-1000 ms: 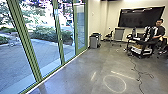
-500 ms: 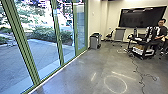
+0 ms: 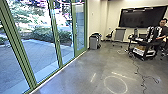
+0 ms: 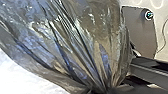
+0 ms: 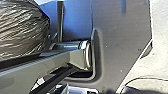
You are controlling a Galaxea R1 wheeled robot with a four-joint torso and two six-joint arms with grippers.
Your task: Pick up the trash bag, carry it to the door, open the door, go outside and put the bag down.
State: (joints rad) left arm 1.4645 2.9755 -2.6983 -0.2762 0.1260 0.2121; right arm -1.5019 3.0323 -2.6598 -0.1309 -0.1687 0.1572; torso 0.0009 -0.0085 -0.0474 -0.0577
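Observation:
The trash bag [image 4: 82, 42], dark, shiny and translucent, looms large in the left wrist view. Its folds draw together into a tight neck at my left gripper [image 4: 105, 90], which is shut on it. In the right wrist view, a crinkled side of the trash bag [image 5: 22, 30] hangs beside the robot's own body. How my right gripper stands cannot be made out. Along the left of the head view runs a glass wall with green-framed door panels [image 3: 57, 37]; the panels I can see look closed.
Paving [image 3: 37, 55] and bushes [image 3: 50, 33] lie beyond the glass. A grey bin [image 3: 95, 42] stands by the wall's far end. At the right are a cart [image 3: 143, 51], a person [image 3: 162, 32] and a cable [image 3: 137, 67] on the floor. A dark screen [image 3: 142, 17] hangs behind.
The head view has shifted: the near green frames lie further left and the cart further right. The camera has moved with the robot.

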